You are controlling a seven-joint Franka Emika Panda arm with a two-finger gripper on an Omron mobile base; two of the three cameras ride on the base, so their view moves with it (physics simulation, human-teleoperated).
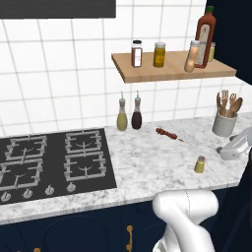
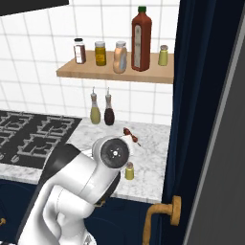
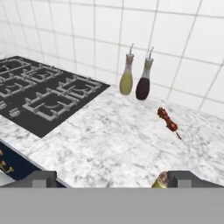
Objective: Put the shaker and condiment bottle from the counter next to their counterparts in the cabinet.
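The shaker [image 1: 200, 164] is a tiny yellow-green cylinder with a grey-silver top, standing upright on the marbled worktop [image 1: 147, 162] close to its front edge, its long axis vertical and its top pointing up. In the right base view the shaker [image 2: 129, 171] sits just beside the arm's round white joint. In the hand view the shaker [image 3: 161, 180] peeks up at the lower edge, touching or just inside the right fingertip; which of the two cannot be told.

The condiment bottle [image 1: 192, 55], peach-orange with a pale cap, is on the light-wood shelf [image 1: 167, 71], standing upright beside the tall red-brown bottle [image 1: 204, 34]. A second small yellow-green shaker [image 2: 163, 55] stands upright on the shelf on the far side of the red-brown bottle.

The end effector [image 3: 111, 178] is low over the worktop, its two dark fingertips [image 3: 43, 177] spread wide apart with nothing pinched between them. The white arm bends forward from its base toward the shaker, its last link reaching in from the right edge of the left base view.

Further from the shaker, a red skewer-like item [image 1: 167, 133] lies flat on the worktop. Beyond it, by the tiled wall, stand a yellow cruet [image 1: 122, 118] and a dark cruet [image 1: 137, 116], side by side. A grey pot of wooden utensils [image 1: 225, 118] stands behind the shaker near the wall. The black gas hob [image 1: 54, 162] lies well apart from the shaker, past the cruets.
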